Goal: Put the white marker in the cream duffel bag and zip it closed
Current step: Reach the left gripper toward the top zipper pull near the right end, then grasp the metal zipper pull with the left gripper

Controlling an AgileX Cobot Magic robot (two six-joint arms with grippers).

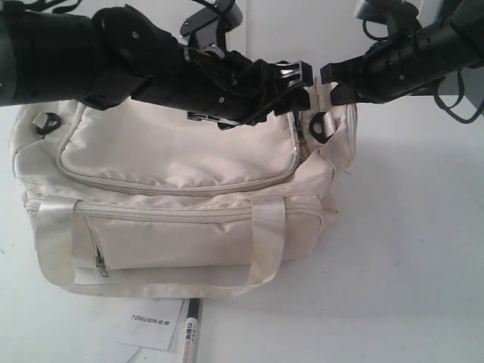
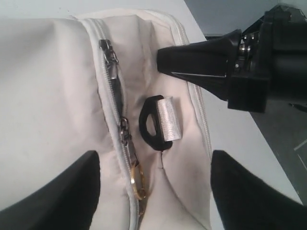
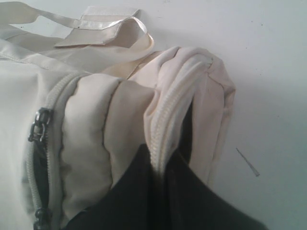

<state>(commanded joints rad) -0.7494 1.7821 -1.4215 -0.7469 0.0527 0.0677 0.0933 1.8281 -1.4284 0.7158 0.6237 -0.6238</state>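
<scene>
The cream duffel bag (image 1: 181,189) lies in the middle of the table, its front pocket facing the exterior camera. In front of it on the table lies the white marker (image 1: 190,333), outside the bag. My left gripper (image 1: 296,79) reaches over the bag's top to its right end. It stands open (image 2: 153,160) above the zip, where two sliders (image 2: 125,132) and a gold ring (image 2: 139,184) show. My right gripper (image 1: 327,82) is shut on a raised fold of the bag's zip edge (image 3: 168,115) at that same end (image 3: 160,160).
A white "TONLION" card (image 1: 151,321) lies beside the marker. Black end rings (image 1: 318,127) (image 1: 47,121) sit at both ends of the bag; one, with its strap loop, lies just beyond my left fingers (image 2: 151,129). Strap handles (image 1: 265,234) hang over the front.
</scene>
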